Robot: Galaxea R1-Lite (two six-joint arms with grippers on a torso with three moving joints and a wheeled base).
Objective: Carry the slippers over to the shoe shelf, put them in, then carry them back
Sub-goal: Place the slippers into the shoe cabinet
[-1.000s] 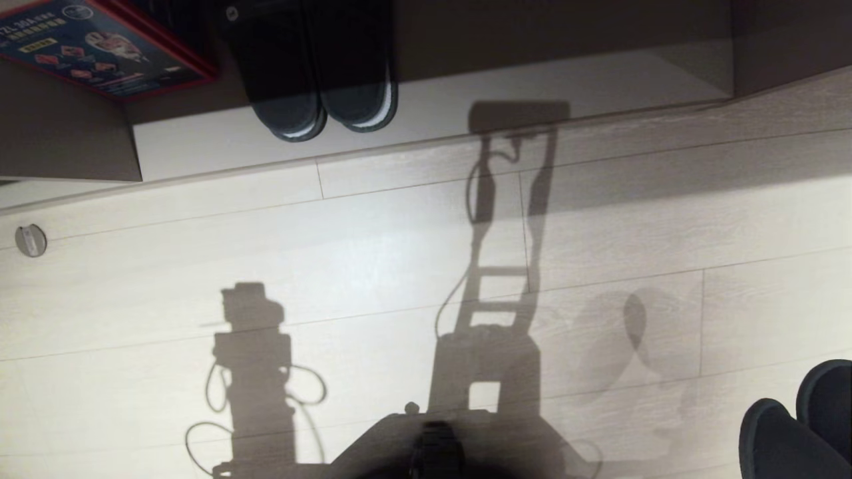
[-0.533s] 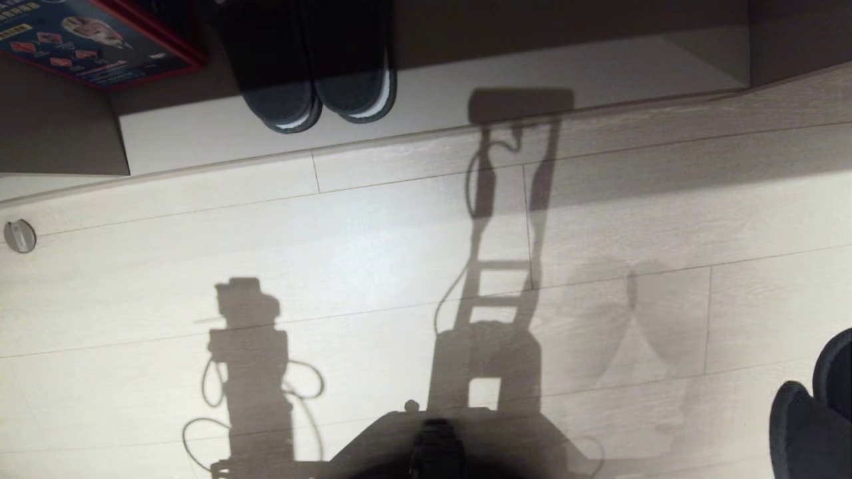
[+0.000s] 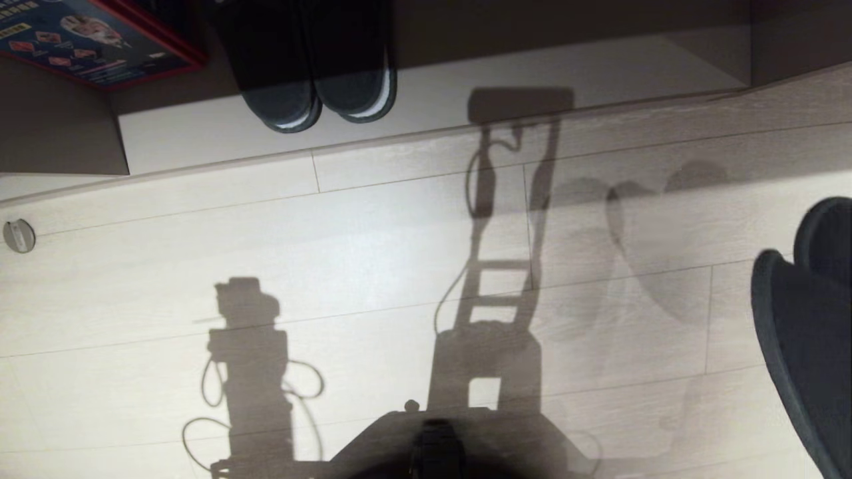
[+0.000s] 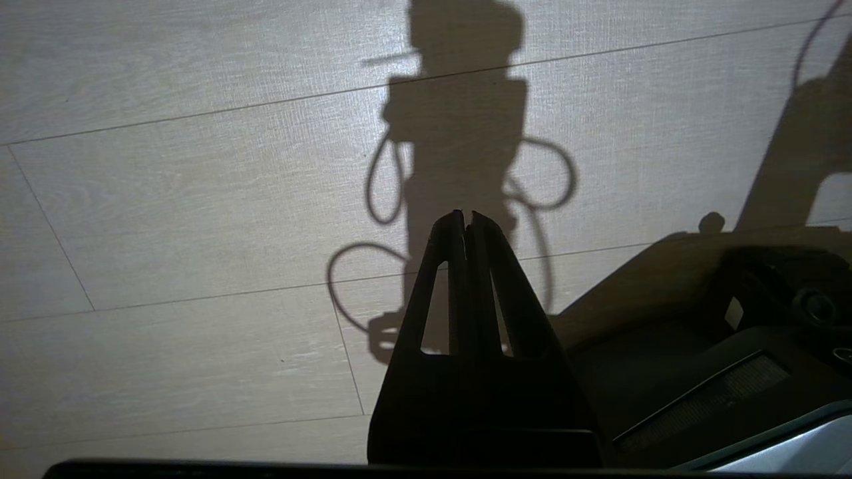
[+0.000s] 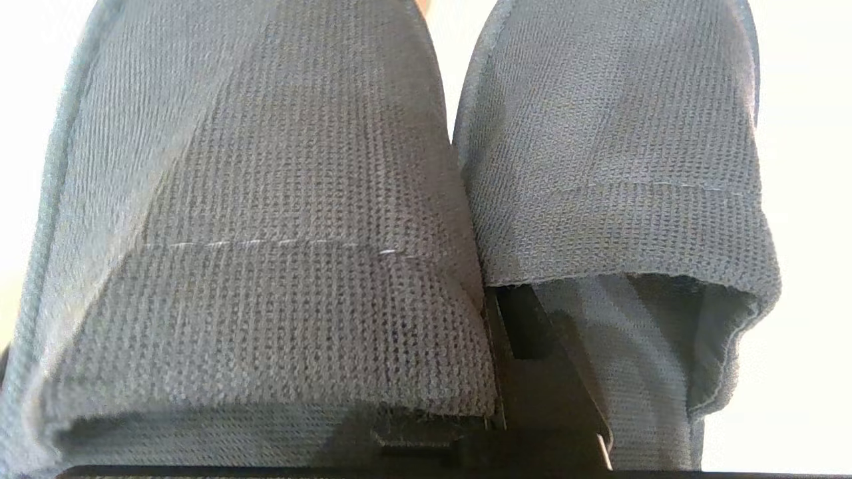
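- The slippers (image 3: 809,332) hang as a pair at the right edge of the head view, above the pale plank floor (image 3: 373,266) and well apart from the shoe shelf (image 3: 532,86), which runs along the far side.
- In the right wrist view the two grey knit slippers (image 5: 279,219) sit side by side, their inner edges touching, each with a line of stitching across the upper.
- The right gripper (image 5: 512,332) is clenched on the slippers where their inner edges meet; one dark finger (image 5: 532,359) reaches into the opening of one slipper.
- On the shoe shelf's board, toward its left end, stands a darker pair (image 3: 313,73) with white sole edges, toes pointing out toward the floor.
- Left of that pair lies a red-edged blue box (image 3: 93,40) with printed pictures and yellow lettering too small to read.
- The left gripper (image 4: 466,223) hangs over the floor, fingers pressed together, holding nothing.
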